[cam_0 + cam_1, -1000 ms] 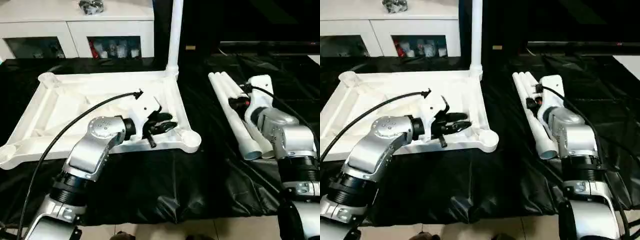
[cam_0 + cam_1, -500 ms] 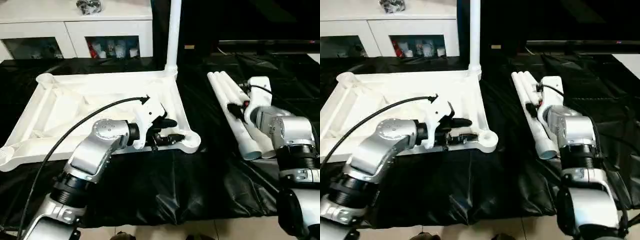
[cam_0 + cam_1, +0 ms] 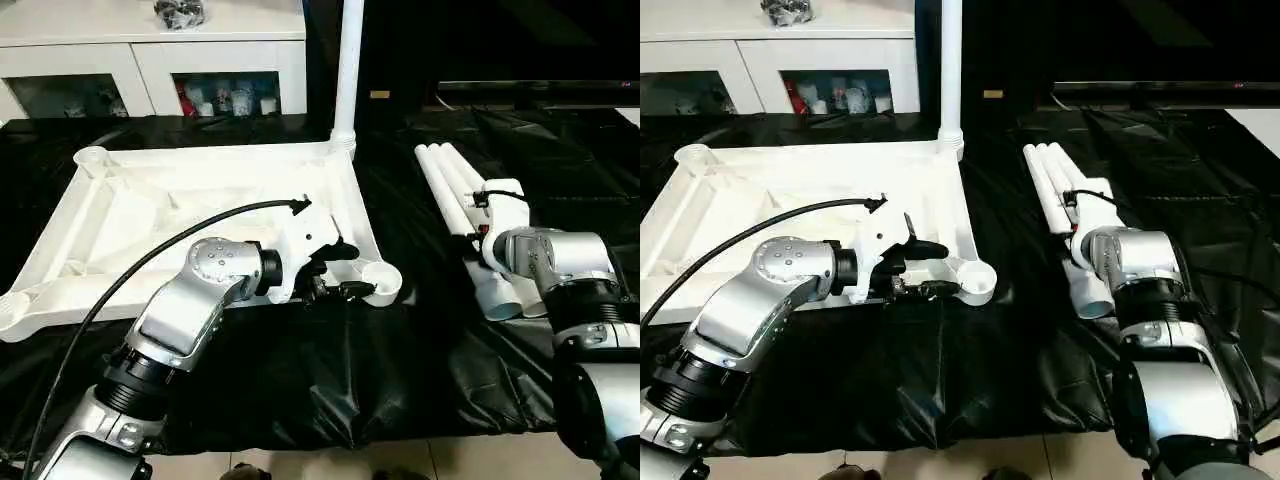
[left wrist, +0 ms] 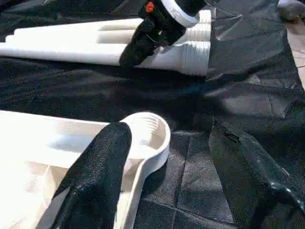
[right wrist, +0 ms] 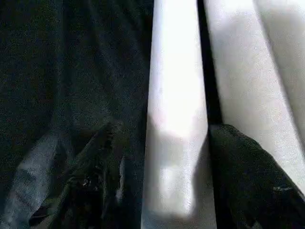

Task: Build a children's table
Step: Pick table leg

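1. The table top (image 3: pixel 180 220) lies upside down on the black cloth (image 3: pixel 300 370), ribs up. One leg (image 3: pixel 347 70) already stands in its corner socket at about 12 o'clock from the left gripper. Three loose legs (image 3: pixel 455 195) lie side by side on the cloth at roughly 3 o'clock from the top, well apart from it.

2. The left gripper (image 4: pixel 167 181) has its fingers apart and grips nothing. They straddle the near empty socket (image 3: pixel 380 281), one finger (image 4: pixel 102 162) over the top's rim and the other over bare cloth.

3. The right gripper (image 5: pixel 176 171) also has its fingers apart. They stand on either side of one loose leg, apparently the one nearest the top, and I judge they are not yet clamped.

4. Risk: the legs are round, smooth and packed together. If the jaws shut off-centre, the leg could squirt out or roll, and a finger could wedge against its neighbour and drag that along too.

5. Risk: the grip looks close to the wide threaded end (image 4: pixel 193 45). The long thin end could droop when lifted and sweep into the upright leg.

6. Risk: the left gripper hovering at the socket may block the way in, or nudge the top and shift the target.
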